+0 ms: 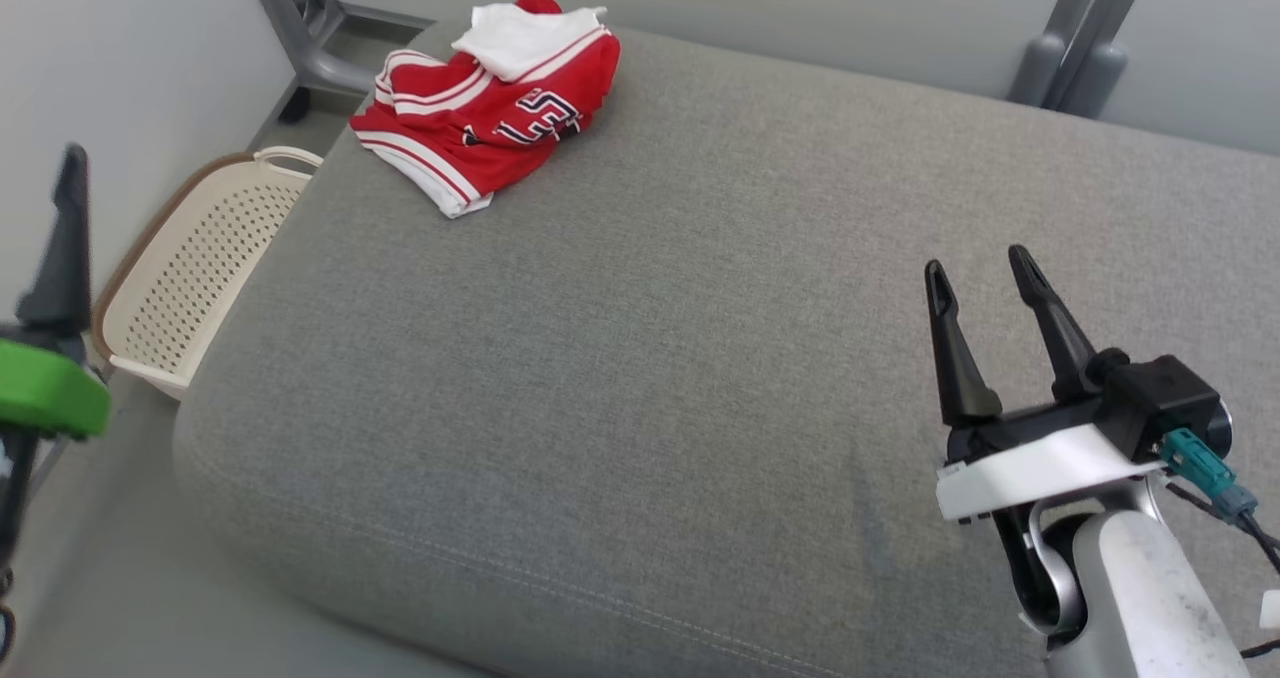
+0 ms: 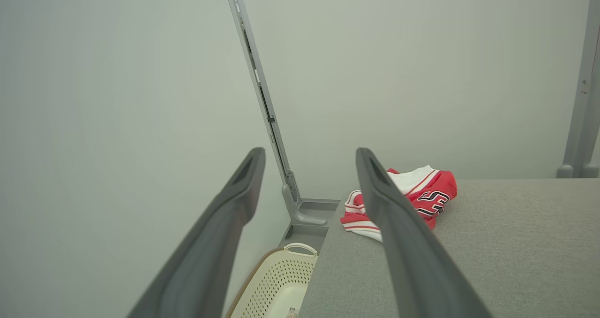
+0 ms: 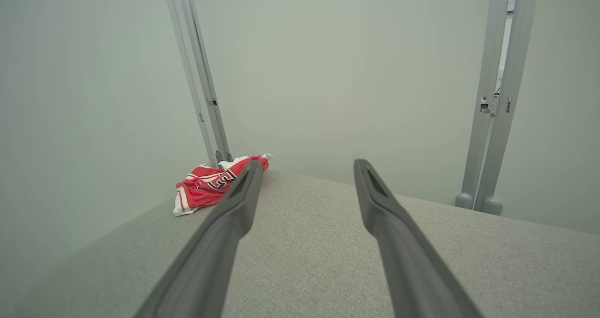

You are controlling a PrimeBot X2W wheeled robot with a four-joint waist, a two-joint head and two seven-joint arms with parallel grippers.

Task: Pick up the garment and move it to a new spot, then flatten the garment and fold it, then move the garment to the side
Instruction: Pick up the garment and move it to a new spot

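Garment: red jersey with white trim and dark numerals, bunched in a loose heap at the far left corner of the grey cushion, close to the edge above the basket; not spread, not folded, not yet lifted. Left gripper: jaws apart, nothing between them, raised beside the cushion's left side, over the floor near the basket, pointed roughly toward the heap; probably stationed there as the nearer arm for the first pick. Right gripper: jaws likewise apart and empty, hovering over the near right part of the cushion, well apart from the garment; probably held back so as not to crowd the middle stretch, a likely new spot. Basket: cream, perforated, on the floor against the cushion's left side. Grey frame posts: behind the far edge, away from the work. Stage, by judgement: very start, pick-up pending. Risk noted: heap near the edge, liable to slip off toward the basket if dragged rather than lifted.
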